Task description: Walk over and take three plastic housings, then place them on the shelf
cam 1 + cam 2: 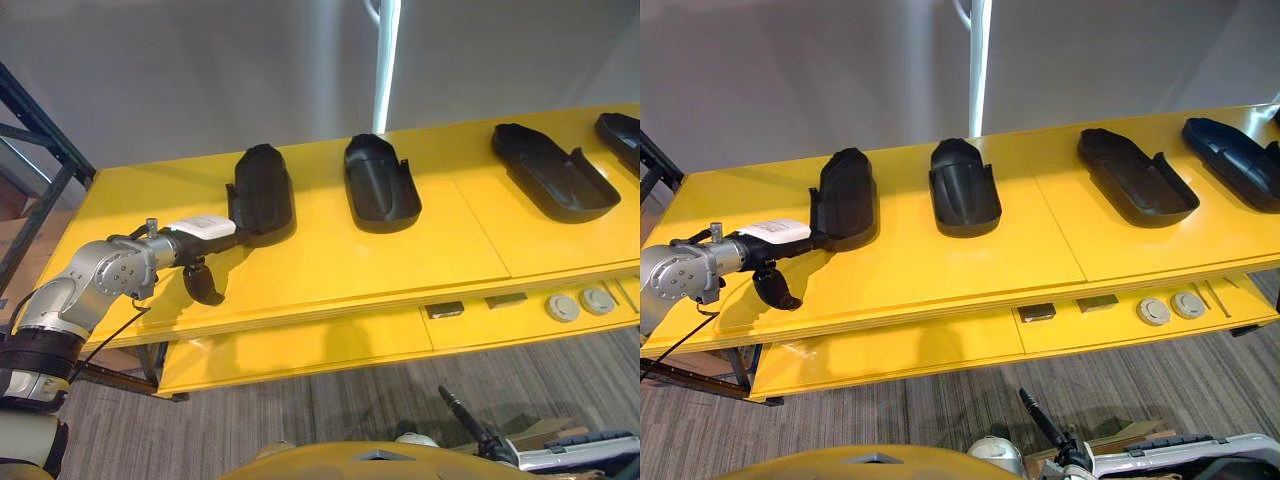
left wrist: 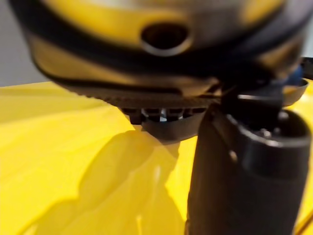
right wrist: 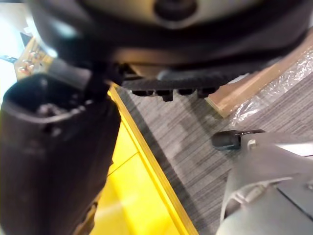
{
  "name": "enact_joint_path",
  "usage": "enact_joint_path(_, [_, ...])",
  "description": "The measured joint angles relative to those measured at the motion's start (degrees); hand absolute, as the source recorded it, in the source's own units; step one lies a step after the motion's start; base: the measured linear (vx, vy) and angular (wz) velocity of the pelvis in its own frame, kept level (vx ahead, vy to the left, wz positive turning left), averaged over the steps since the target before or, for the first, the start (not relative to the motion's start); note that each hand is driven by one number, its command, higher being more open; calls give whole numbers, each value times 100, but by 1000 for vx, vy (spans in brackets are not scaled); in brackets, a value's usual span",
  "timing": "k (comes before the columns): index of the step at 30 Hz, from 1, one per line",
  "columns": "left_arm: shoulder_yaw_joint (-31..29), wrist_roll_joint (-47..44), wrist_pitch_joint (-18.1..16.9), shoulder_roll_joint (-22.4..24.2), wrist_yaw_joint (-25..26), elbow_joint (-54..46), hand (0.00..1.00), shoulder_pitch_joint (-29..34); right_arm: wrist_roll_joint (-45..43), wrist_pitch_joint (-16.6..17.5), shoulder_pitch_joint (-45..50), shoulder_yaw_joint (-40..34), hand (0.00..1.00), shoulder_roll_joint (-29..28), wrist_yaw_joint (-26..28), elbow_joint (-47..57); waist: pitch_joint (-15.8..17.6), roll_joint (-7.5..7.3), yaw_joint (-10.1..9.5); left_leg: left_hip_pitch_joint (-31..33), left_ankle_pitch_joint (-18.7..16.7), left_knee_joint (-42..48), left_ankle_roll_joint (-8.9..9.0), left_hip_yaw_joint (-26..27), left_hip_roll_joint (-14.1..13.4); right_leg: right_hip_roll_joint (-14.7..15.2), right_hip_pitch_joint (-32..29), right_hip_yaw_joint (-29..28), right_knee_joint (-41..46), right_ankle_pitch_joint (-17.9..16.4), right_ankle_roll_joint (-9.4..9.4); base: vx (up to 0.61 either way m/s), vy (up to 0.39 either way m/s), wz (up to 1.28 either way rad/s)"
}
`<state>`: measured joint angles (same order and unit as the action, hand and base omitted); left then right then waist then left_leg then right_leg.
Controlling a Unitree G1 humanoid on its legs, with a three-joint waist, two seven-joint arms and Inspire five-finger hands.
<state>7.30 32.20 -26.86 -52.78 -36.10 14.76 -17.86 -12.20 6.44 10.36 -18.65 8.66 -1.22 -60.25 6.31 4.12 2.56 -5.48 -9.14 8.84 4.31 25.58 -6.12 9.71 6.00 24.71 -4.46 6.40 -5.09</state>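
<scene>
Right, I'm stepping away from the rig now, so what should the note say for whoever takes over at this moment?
Left hand: open, fingers reaching to the near left edge of the leftmost housing, thumb hanging clear, no grip yet.
Right hand: low over the floor, open, holding nothing.
Things: all on the yellow table, namely the leftmost housing, second housing, third housing and fourth housing.
Done: the robot is at the table.
Left: pick up three housings and shelve them. None is lifted so far.
</scene>
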Motion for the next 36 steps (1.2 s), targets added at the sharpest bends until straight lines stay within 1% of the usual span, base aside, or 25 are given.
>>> enact_joint_path(4, [-21,-5,-71,-20,-152,-107,100,23,0,0,2,-17,100,-1,9,-47,-2,-16,-70,-2,3,-5,-5,1,2,-2,1,5,0,-2,3,0,0,0])
enact_joint_path(8, [-126,-32,-197,-417,-372,-408,100,248,5,7,-42,21,100,-6,38,-185,-44,-86,-53,-19,18,-32,-23,1,-4,-23,1,12,0,-12,18,0,0,0])
enact_joint_path(10, [-138,-45,-277,-577,-498,-429,100,278,5,6,-35,64,100,-26,38,-315,-86,-144,-80,-82,82,-150,-28,4,18,-27,9,21,-1,-13,20,0,0,0])
enact_joint_path(14, [-177,-86,-348,-732,-725,-501,100,279,5,7,-33,78,100,-71,40,-412,-141,-223,-75,-114,164,-282,-54,-10,62,-25,4,50,-2,-15,22,-14,0,3])
enact_joint_path(17, [-287,-145,-356,-915,-875,-762,100,486,3,8,-1,80,100,-133,40,-427,-185,-284,-62,-126,188,-319,-53,-14,69,-34,2,58,-3,-15,22,0,0,0])
enact_joint_path(21, [-288,-273,-330,-917,-1008,-813,100,493,4,7,14,80,100,-223,52,-455,-239,-323,-76,-129,241,-386,-60,-30,84,-39,-8,79,-4,-14,21,-8,3,2])
enact_joint_path(25, [-392,-316,-321,-917,-1002,-820,100,493,6,10,2,68,100,-238,61,-508,-346,-337,-79,-148,343,-536,-65,-32,126,-37,-59,84,-4,-13,21,0,0,0])
enact_joint_path(27, [-577,-516,-320,-917,-969,-836,100,495,6,11,12,49,100,-240,62,-517,-356,-334,-87,-202,393,-628,-68,-26,147,-37,-52,78,-4,-13,21,0,0,0])
enact_joint_path(29, [-885,-788,-320,-917,-751,-952,100,494,8,13,28,-101,100,-280,65,-530,-392,-345,-87,-218,422,-683,-67,-26,157,-38,-56,80,-4,-13,21,0,0,0])
enact_joint_path(31, [-997,-838,-293,-918,-624,-1066,100,493,11,17,49,-139,100,-299,64,-530,-426,-355,-86,-235,442,-726,-66,-26,163,-42,-57,83,-4,-14,22,0,0,0])
enact_joint_path(33, [-1130,-969,-273,-917,-292,-1164,100,490,13,27,67,-165,100,-323,63,-530,-455,-362,-88,-277,453,-761,-61,-7,163,-51,-43,63,-4,-14,22,3,9,-5])
enact_joint_path(35, [-1224,-994,-181,-917,-46,-1283,100,490,15,58,78,-166,100,-374,58,-530,-477,-371,-85,-311,485,-823,-58,0,171,-58,-37,58,-5,-14,22,-3,4,-2])
enact_joint_path(36, [-1281,-1160,-131,-917,138,-1320,100,485,23,69,85,-168,100,-418,54,-530,-481,-378,-81,-311,492,-828,-55,1,168,-63,-42,54,-5,-14,22,0,0,0])
